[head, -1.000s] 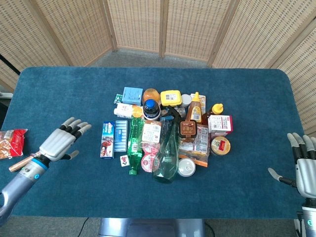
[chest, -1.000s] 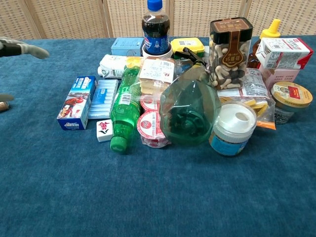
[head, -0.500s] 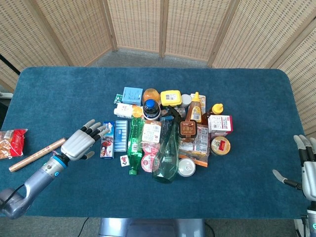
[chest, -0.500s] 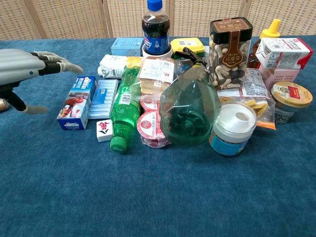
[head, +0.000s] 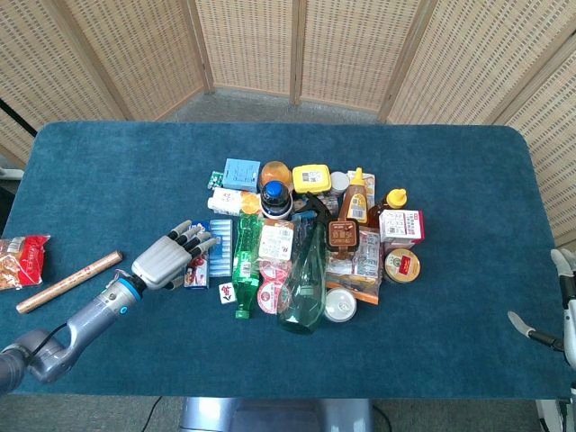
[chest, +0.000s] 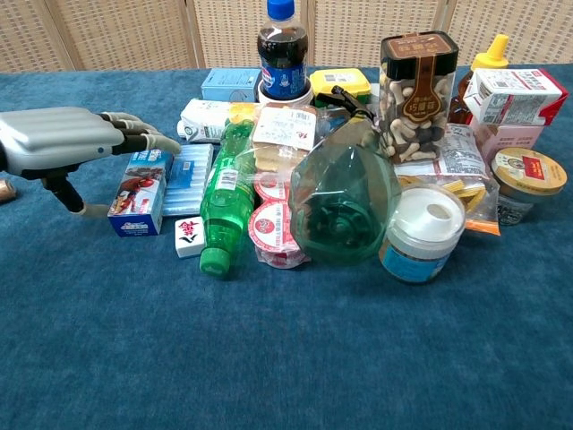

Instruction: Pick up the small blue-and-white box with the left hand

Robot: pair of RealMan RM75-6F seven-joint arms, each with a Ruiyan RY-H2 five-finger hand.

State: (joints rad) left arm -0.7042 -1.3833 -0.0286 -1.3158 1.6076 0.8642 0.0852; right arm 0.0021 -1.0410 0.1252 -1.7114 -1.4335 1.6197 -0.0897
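Note:
The small blue-and-white box (head: 197, 270) (chest: 136, 195) lies at the left edge of the heap of groceries, with a red picture on its top face. My left hand (head: 167, 261) (chest: 55, 143) hovers over the box's left side with fingers (chest: 143, 141) stretched out across its far end. The thumb hangs down to the left of the box, close to the cloth. Nothing is in its grasp. My right hand (head: 567, 310) shows only partly at the right edge of the head view, thumb held apart, holding nothing.
A pale blue pack (chest: 186, 177) lies against the box's right side, then a green bottle (chest: 224, 206) on its side and a mahjong tile (chest: 189, 236) in front. A wooden stick (head: 67, 282) and a red snack bag (head: 20, 261) lie on the far left.
My left hand has travelled right from near the stick and now reaches over the box, which has shifted slightly. The right hand has slid further out of the head view.

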